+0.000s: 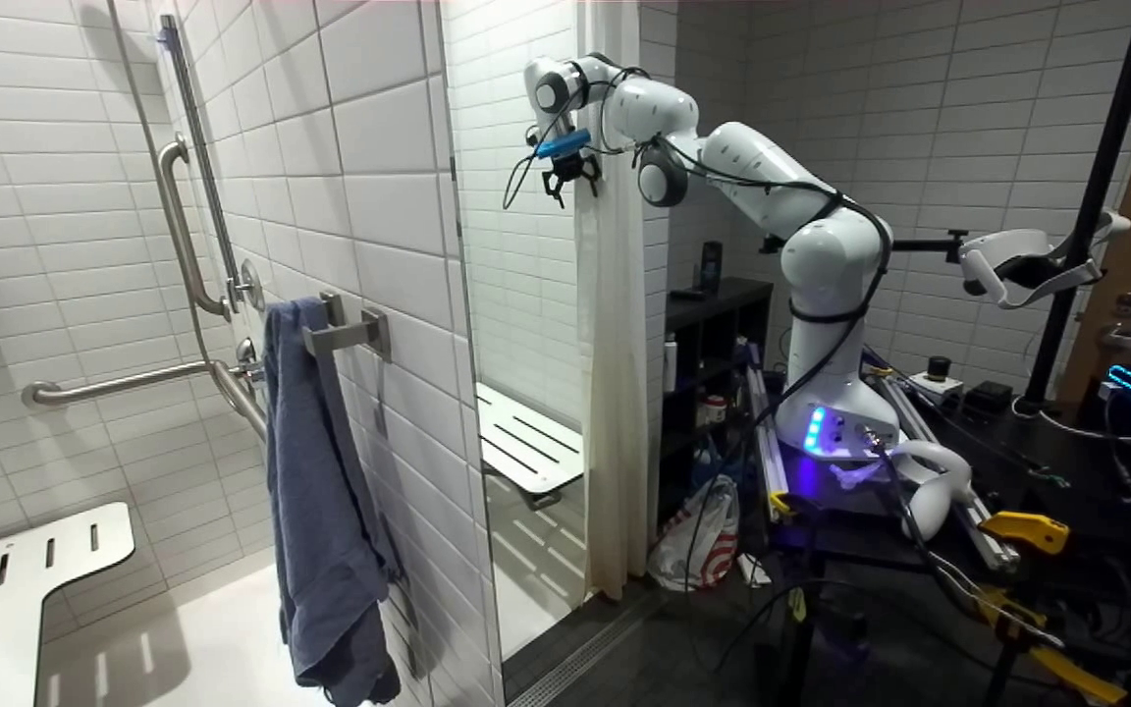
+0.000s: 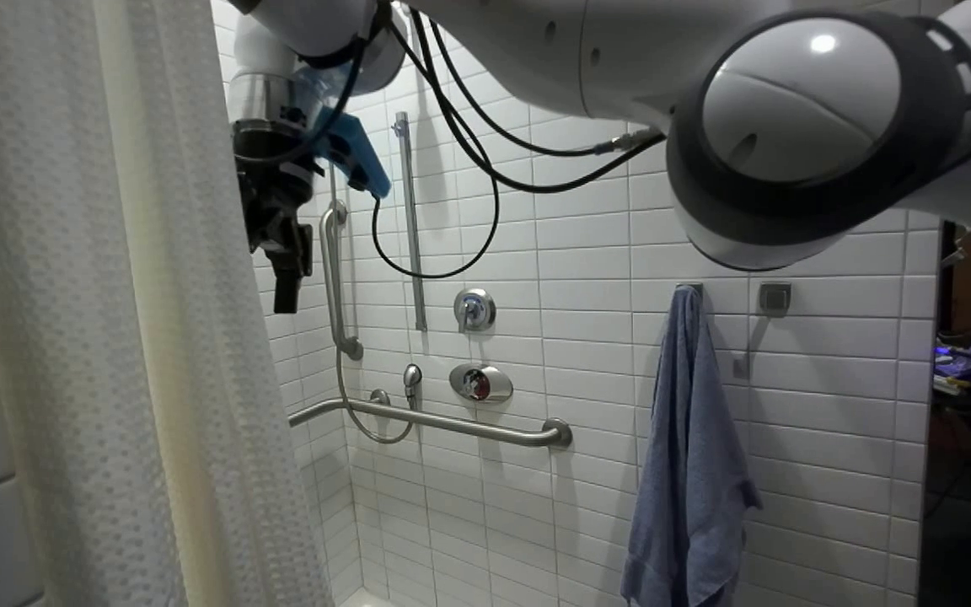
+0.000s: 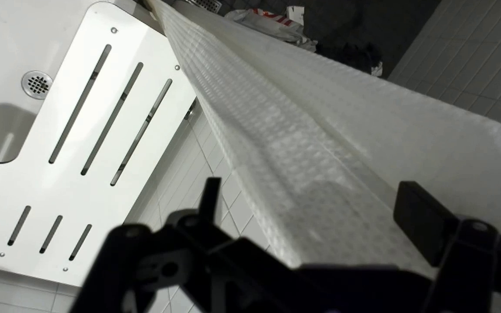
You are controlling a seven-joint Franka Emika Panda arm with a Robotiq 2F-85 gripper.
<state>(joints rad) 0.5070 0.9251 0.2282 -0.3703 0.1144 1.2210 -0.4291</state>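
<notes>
Hanging at edge of curtain (image 3: pixel 276 126) with gripper (image 3: pixel 313 201) spread apart, gripping nothing; touching or not, hard to say. Might snag curtain on fingertips (image 3: pixel 422 221) through sideways drift.

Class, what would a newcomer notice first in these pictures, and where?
Probably the white jointed robot arm, standing right of centre in an exterior view. Its open black two-fingered hand frames a pale, dimpled fabric curtain in the wrist view. A blue cloth towel hangs on the white tiled wall in both exterior views.
</notes>
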